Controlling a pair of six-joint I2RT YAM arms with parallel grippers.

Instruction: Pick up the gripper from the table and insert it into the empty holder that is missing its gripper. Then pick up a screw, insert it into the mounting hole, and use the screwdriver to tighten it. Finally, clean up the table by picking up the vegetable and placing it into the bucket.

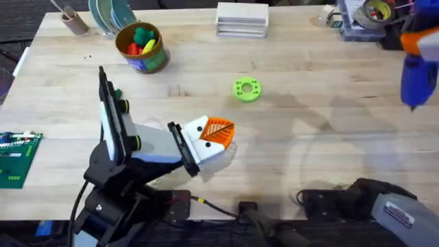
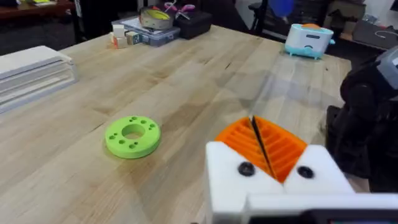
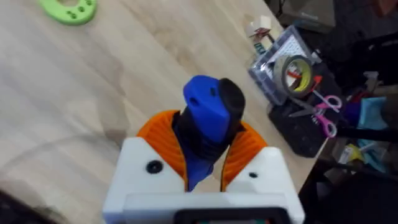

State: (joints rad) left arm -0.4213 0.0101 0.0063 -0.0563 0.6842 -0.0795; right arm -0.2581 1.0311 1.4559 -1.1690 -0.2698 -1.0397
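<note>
The right end effector [image 3: 205,163] grips the blue screwdriver [image 3: 208,121], raised at the surface's [image 1: 309,96] three o'clock edge; the left end effector [image 1: 214,136], closed on nothing, rests mid-surface, the bucket [image 1: 140,48] at its eleven o'clock

No lettering can be read anywhere; the label on the bucket [image 1: 140,46] at far left is illegible.
</note>
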